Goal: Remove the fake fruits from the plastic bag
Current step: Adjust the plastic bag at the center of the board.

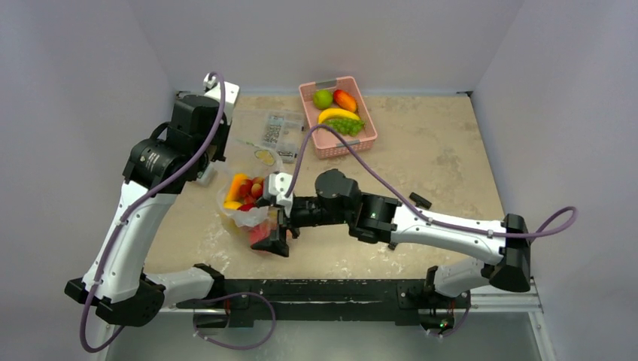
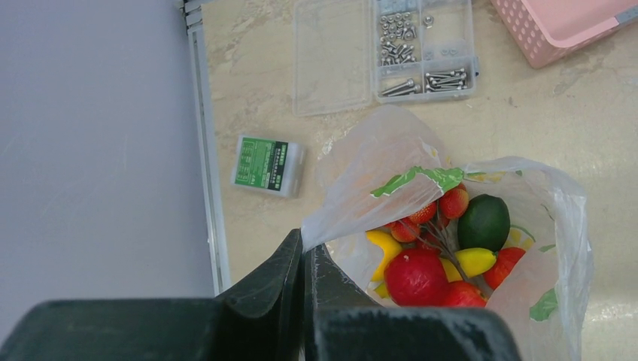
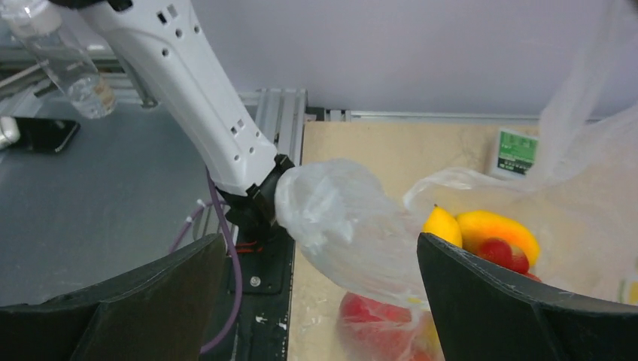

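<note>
Fruits (image 2: 417,277), not all, inside plastic bag (image 2: 376,162)

You see the plastic bag (image 2: 353,180) as clear, faintly milky film printed with green and yellow motifs. Inside it, the fake fruits (image 2: 416,275) are glossy red, yellow and orange, with one dark green. The desk (image 1: 436,150) is beige with pale mottling and carries a pink lattice basket (image 1: 347,143) and a clear case (image 2: 338,53) of silvery screws. The arms (image 1: 444,226) are white with black joints and purple cables (image 1: 223,105).
</note>
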`<state>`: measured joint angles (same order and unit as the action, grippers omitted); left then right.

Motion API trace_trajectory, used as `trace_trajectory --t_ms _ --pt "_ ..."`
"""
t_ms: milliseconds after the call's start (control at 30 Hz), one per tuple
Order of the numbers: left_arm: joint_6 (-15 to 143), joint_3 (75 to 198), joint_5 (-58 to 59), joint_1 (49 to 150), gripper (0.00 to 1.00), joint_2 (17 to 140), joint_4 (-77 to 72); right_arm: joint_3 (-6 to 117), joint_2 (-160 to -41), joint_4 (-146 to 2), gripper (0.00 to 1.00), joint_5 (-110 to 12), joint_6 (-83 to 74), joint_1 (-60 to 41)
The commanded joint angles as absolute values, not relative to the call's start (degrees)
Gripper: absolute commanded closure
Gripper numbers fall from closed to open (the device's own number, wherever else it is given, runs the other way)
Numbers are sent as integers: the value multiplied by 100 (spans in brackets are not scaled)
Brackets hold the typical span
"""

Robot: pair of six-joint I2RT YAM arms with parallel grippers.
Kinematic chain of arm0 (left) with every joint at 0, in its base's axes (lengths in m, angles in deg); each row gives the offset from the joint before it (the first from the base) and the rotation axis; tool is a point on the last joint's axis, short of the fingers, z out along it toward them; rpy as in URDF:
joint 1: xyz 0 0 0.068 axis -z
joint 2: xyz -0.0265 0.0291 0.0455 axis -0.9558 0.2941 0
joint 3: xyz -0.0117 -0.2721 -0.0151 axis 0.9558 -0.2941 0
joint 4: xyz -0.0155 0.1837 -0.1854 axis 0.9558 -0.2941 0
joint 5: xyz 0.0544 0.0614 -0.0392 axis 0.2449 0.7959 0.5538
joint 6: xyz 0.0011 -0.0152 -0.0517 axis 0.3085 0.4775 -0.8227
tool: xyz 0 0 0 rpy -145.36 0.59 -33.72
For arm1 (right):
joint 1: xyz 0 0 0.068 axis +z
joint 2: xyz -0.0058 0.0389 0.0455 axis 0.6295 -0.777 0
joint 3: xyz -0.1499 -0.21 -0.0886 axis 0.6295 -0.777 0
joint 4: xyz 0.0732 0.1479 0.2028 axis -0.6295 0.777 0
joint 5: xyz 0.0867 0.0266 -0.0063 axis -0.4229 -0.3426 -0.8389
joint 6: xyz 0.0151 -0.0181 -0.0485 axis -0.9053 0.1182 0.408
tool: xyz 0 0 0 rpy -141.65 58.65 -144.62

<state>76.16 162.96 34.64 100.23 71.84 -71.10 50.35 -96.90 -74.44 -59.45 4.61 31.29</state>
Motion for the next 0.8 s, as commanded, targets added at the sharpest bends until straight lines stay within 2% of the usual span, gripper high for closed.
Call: trace_trajectory --t_ms 0,67,100,167,200,233,267,300,333,433,567,767 --pt "7430 16260 3386 9960 100 7076 -6789 5328 -10100 -7802 1 -5745 991 3355" --pt "7430 16232 3291 9962 100 7014 -6720 5395 -10315 -7861 2 -5397 989 3401" --pt "7449 16203 3274 9956 100 6988 -6671 5406 -10397 -7882 9 -5249 1012 3443" --pt "7510 16206 3300 9946 100 6977 -6650 5499 -10550 -7698 30 -4990 1049 3544" --pt "7554 16241 3349 9931 100 6996 -6671 5469 -10560 -7615 45 -4898 1056 3597" --pt "7565 16269 3414 9904 100 7026 -6681 5330 -10509 -7659 68 -4816 1037 3661" --pt "7696 16289 3505 9882 100 7061 -6664 5149 -10422 -7750 83 -4764 1001 3732" --pt "7779 16284 3551 9831 100 7101 -6615 4916 -10312 -7818 94 -4752 926 3836" --pt "7834 16280 3522 9758 100 7119 -6534 4679 -10197 -7903 100 -4756 814 3906" --pt "7957 16256 3229 9470 100 7213 -6335 3998 -9878 -7956 100 -4655 448 4144" --pt "8260 16291 3415 9257 100 7485 -6133 3063 -9527 -8041 100 -4414 -140 4403" --pt "8685 16653 3549 9241 100 8023 -6181 2568 -9267 -8126 100 -4479 -422 4453"
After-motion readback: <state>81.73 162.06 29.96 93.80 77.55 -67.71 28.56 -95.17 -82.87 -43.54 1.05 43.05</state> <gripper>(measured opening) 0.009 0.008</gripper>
